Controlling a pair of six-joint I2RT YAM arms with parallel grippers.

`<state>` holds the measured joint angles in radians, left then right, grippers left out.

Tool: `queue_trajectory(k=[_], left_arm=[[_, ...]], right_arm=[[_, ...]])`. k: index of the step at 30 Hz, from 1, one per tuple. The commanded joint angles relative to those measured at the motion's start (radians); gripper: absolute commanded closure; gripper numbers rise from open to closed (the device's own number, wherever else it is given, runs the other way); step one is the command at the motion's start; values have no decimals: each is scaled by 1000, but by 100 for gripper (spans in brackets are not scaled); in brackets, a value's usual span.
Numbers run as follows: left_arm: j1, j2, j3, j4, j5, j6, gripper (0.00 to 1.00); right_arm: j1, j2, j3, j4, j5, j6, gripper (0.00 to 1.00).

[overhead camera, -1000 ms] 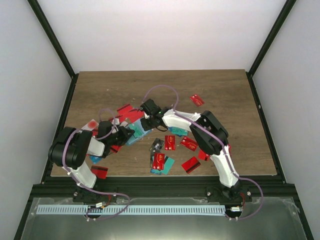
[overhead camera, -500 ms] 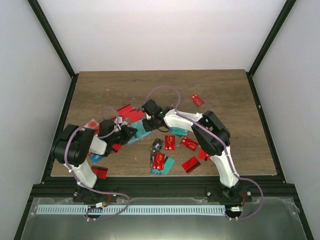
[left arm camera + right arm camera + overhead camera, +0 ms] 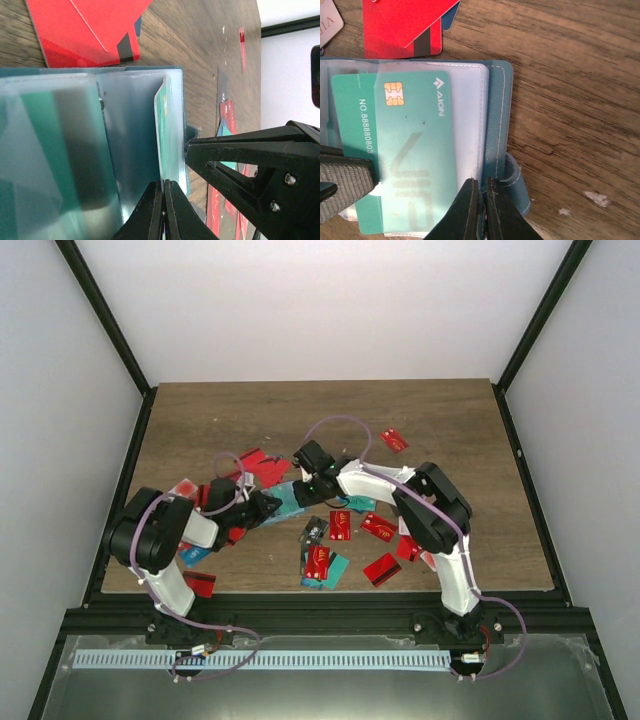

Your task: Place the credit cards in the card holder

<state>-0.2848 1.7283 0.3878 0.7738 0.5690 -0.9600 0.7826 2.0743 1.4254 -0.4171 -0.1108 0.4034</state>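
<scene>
Red and teal credit cards (image 3: 318, 562) lie loose on the wooden table (image 3: 450, 420) nearest the arm bases, so I judge that most of the task is not yet done. Just beyond them both arms meet over the card holder (image 3: 497, 100), which lies open and flat with its clear sleeves upward. A teal card (image 3: 415, 150) with a chip sits inside one sleeve, though I cannot tell whether it is fully home. The left gripper (image 3: 163, 187) has its fingers pressed together, clamped on the edge of a sleeve leaf. The right gripper (image 3: 481, 186) also has its fingers together, tips at the sleeve's rim just beside the teal card; whether it pinches anything I cannot tell. The step in hand looks like seating this card while the left arm steadies the holder. The next move calls for a light push along the sleeve, the holder held fast, then a careful pinch on another thin card lying flat. Farther off, more red cards (image 3: 262, 466) lie just behind the holder, and one lone red card (image 3: 394, 440) lies well apart at the far right
</scene>
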Motion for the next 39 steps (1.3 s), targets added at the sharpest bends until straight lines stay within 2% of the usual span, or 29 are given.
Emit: queue_trajectory(k=[1, 17, 19, 25, 31, 34, 39], left_arm=[[-11, 42, 21, -45, 45, 69, 96], [-37, 100, 107, -107, 99, 120, 95], [-37, 85, 123, -167, 99, 159, 90], [-39, 3, 170, -399, 38, 294, 68], [-43, -93, 200, -558, -29, 358, 52], [-51, -140, 228, -665, -76, 399, 48], [-72, -208, 261, -777, -143, 465, 47]], right_arm=[[-22, -14, -44, -80, -52, 16, 99], [-39, -46, -76, -51, -108, 9, 99], [-43, -64, -88, -45, -111, 6, 99], [-74, -100, -139, -11, -154, -3, 99], [-90, -105, -164, 6, -183, -10, 99], [-96, -116, -179, 18, -202, -8, 99], [-114, -150, -212, 34, -205, -5, 88]])
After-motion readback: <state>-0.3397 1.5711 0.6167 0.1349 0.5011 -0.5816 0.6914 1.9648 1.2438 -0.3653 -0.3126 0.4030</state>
